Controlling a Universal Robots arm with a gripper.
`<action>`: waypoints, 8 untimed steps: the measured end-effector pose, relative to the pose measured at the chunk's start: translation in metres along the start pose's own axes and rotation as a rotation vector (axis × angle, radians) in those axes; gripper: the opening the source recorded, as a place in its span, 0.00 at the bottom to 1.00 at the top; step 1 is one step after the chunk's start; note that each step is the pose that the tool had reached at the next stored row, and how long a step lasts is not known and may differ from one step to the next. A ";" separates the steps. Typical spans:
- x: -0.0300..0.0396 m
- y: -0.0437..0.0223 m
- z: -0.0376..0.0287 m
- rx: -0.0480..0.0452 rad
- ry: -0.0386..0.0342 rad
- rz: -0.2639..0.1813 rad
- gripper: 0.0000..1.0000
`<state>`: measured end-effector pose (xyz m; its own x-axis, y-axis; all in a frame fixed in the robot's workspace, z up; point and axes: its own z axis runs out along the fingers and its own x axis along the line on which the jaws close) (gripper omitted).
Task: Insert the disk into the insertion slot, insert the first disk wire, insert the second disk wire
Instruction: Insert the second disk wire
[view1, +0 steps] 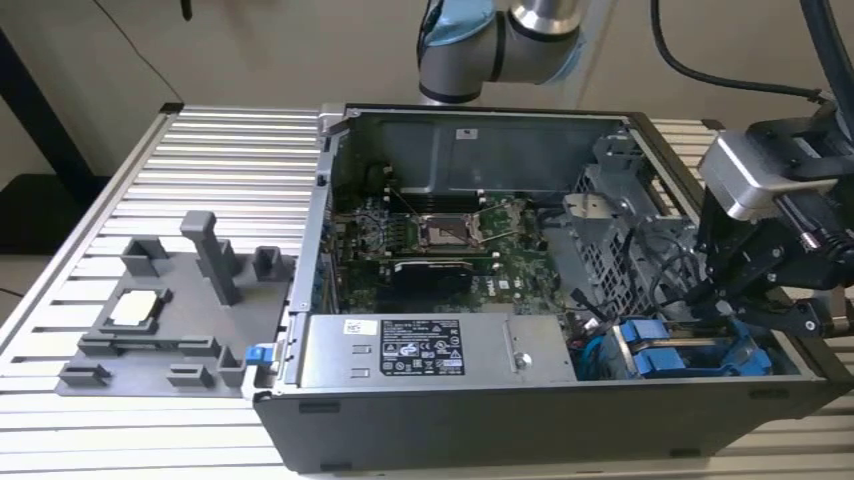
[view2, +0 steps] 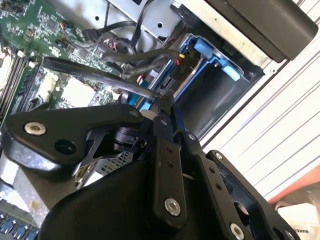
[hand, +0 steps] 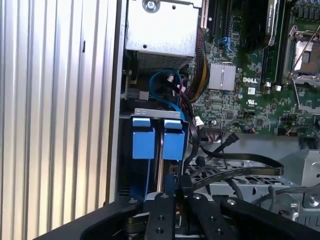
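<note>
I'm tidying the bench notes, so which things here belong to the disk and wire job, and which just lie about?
Part of the job:
- gripper, fingertips among the black wires
- blue disk carriers seated in the drive bay

Just lying about:
- grey fixture tray beside the case
- motherboard
- power supply
- slatted table

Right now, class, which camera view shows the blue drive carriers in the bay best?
The first wrist view: both blue drive carriers face the camera side by side, unobstructed. The exterior view shows them at the case's corner, partly behind the gripper. The second wrist view shows one blue frame edge-on behind cables.
</note>
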<state>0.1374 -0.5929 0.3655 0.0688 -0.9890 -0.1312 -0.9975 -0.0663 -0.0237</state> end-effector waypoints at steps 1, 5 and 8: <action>0.0000 0.0000 0.0002 0.0002 -0.0002 0.002 0.16; 0.0001 -0.0001 0.0007 0.0016 -0.0006 0.012 0.16; 0.0002 -0.0001 0.0007 0.0024 -0.0005 0.017 0.16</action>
<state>0.1375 -0.5929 0.3648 0.0514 -0.9899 -0.1320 -0.9985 -0.0487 -0.0238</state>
